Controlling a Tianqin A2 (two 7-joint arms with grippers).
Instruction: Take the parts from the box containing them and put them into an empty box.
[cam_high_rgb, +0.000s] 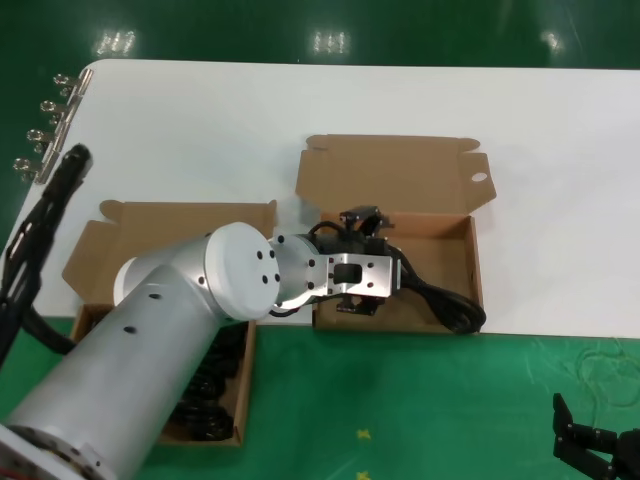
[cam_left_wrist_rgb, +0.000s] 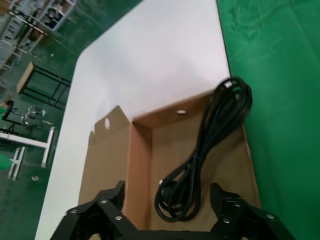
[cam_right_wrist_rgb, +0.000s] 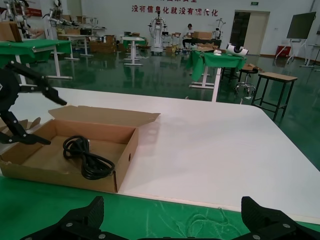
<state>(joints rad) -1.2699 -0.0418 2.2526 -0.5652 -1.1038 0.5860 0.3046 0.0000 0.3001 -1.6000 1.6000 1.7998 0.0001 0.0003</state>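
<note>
The box with the oval hole in its lid flap (cam_high_rgb: 478, 178) stands open at mid table. One bundled black cable (cam_high_rgb: 452, 306) lies in it, its loop resting over the near right corner. My left gripper (cam_high_rgb: 363, 220) hovers open above this box; in the left wrist view the cable (cam_left_wrist_rgb: 210, 140) lies on the box floor (cam_left_wrist_rgb: 170, 150) below the spread fingers (cam_left_wrist_rgb: 102, 207), untouched. The other box (cam_high_rgb: 180, 225) sits at the near left, mostly hidden by my left arm, with black cables (cam_high_rgb: 205, 395) showing inside. My right gripper (cam_high_rgb: 600, 445) waits open at the near right.
A white tabletop (cam_high_rgb: 560, 130) extends behind and to the right of the boxes; a green mat (cam_high_rgb: 420, 400) covers the near strip. In the right wrist view the holed box (cam_right_wrist_rgb: 125, 150) with its cable (cam_right_wrist_rgb: 85, 157) stands far off from my right gripper (cam_right_wrist_rgb: 172, 215).
</note>
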